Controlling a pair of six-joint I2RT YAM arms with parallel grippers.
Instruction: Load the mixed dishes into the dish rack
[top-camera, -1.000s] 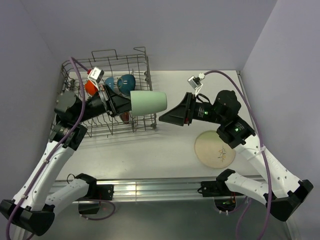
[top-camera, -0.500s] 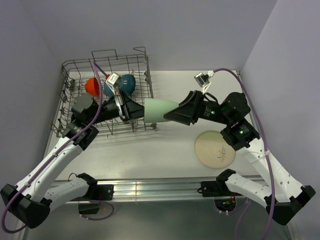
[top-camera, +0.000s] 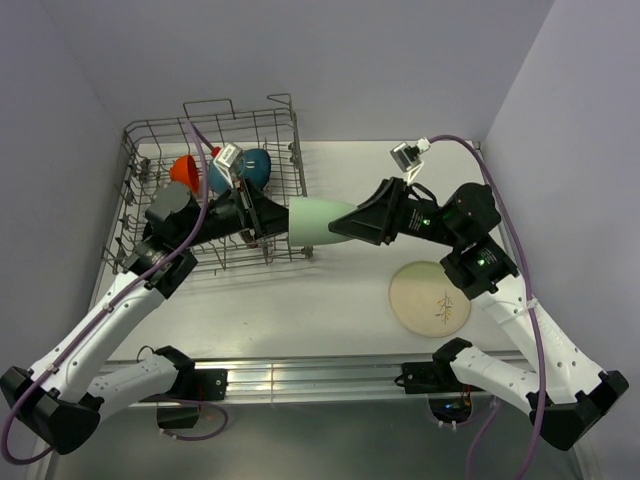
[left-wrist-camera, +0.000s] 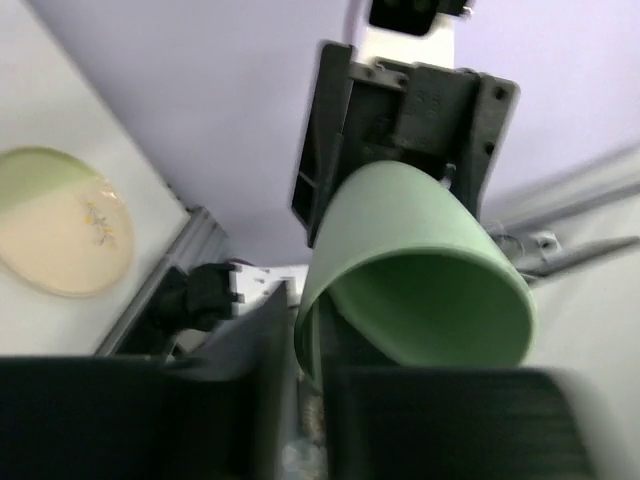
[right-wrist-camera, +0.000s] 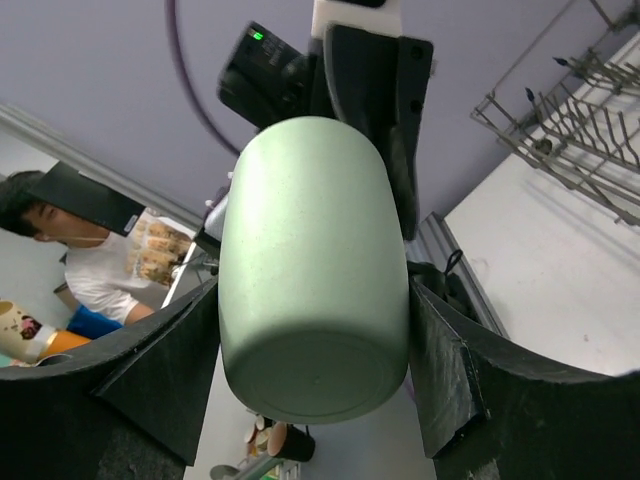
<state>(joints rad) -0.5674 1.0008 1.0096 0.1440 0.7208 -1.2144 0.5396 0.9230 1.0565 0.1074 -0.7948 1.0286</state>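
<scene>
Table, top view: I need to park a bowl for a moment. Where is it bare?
Bare: the strip between the dish rack and the cream plate, on the near side of the held pale green cup; also the far stretch right of the rack. Crowded: the rack's back, with the orange bowl, small blue bowl and teal bowl.

Sideways, midair: pale green cup beside dish rack; cream plate flat.

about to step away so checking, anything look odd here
The pale green cup lies sideways in mid-air beside the dish rack, left gripper on its rim, right gripper around its base; looks like a handover.
</scene>
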